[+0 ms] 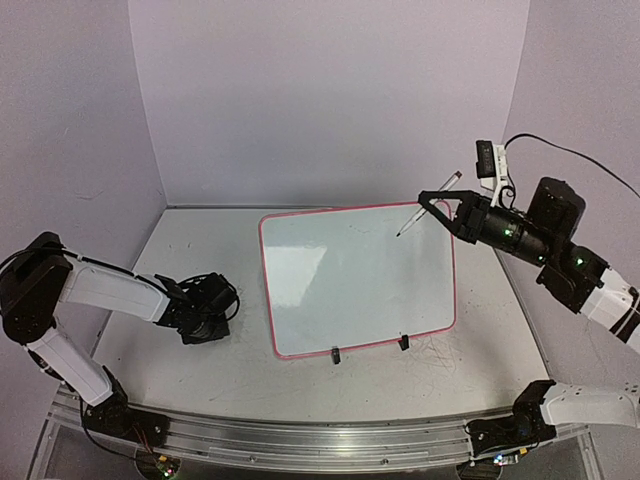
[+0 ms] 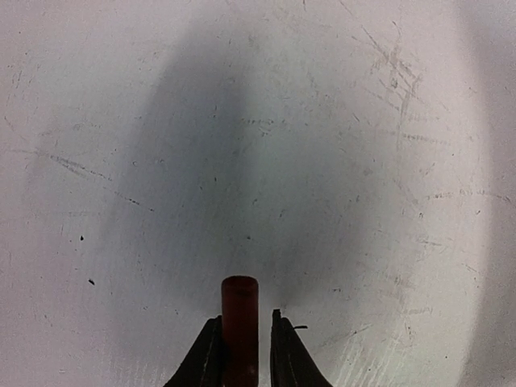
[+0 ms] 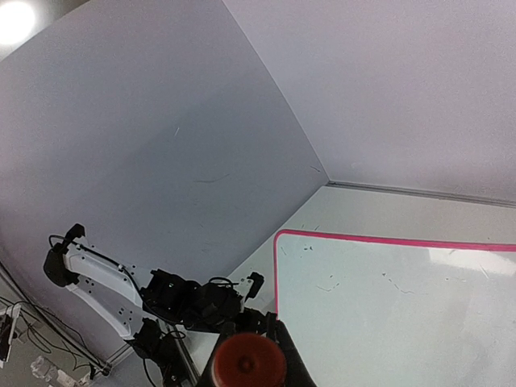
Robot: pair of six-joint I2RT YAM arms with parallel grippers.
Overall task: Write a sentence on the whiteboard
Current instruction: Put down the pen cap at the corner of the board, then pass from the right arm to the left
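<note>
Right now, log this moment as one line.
right gripper: shut on marker, tip over whiteboard, far right | left gripper: red cap between fingers | sentence: none legible

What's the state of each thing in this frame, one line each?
whiteboard: flat on the table, no writing legible, only faint specks.
marker: tilted, tip over the whiteboard's far right corner; contact unclear.
right end effector: shut on the marker.
left end effector: low over the table; grip unclear.
red cylinder: between the left end effector's fingers, small gap on one side.
</note>
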